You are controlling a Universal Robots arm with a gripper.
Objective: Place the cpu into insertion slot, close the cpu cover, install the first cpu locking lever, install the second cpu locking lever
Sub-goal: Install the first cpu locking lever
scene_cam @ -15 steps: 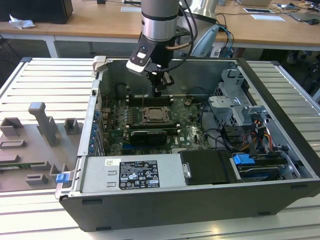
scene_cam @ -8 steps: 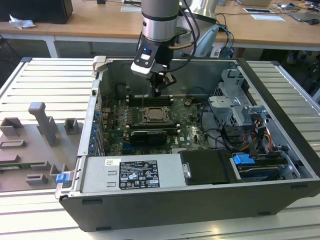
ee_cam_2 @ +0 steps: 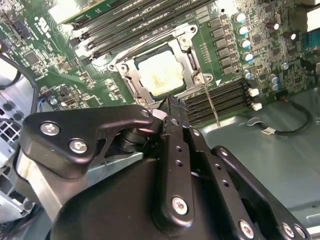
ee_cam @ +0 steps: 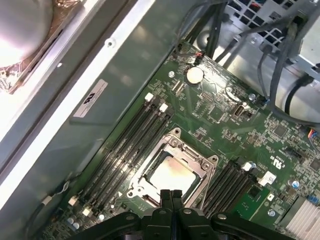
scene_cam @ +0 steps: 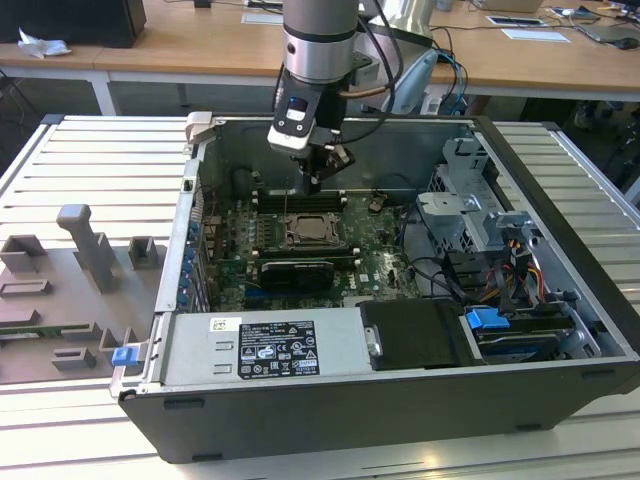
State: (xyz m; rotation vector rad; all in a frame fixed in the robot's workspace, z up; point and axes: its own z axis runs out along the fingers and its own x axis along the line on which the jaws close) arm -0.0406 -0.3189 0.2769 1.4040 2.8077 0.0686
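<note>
One arm reaches down into the open case (scene_cam: pixel 420 150), which lies on its side on the slatted tabletop (scene_cam: pixel 90 160). That puts the board (scene_cam: pixel 375 255) face up, so the arm can work from straight above. The gripper (scene_cam: pixel 313 185) hangs over the slot (scene_cam: pixel 304 236) in the centre of the exterior view. It is just above the socket edge and apart from it.

Its fingers (ee_cam: pixel 172 196) are pressed together with nothing between them. Judging by that, they are set as a single tip for pushing, not for picking.

The cpu (ee_cam: pixel 170 175) already sits in the slot, its pale face showing through the window of the cover (ee_cam: pixel 197 165). The cover looks to be lying flat around it.

The exterior view gives the height of the gripper over the board, and a thin lever (scene_cam: pixel 288 205) standing upright on the exterior view's left of the socket. Both wrist views show what that view is too far off to give: the cpu seated square inside its frame. In the second wrist view the lever (ee_cam_2: pixel 212 105) rises beside the memory slots (ee_cam_2: pixel 220 97), close by the closed fingertips (ee_cam_2: pixel 172 102).
</note>
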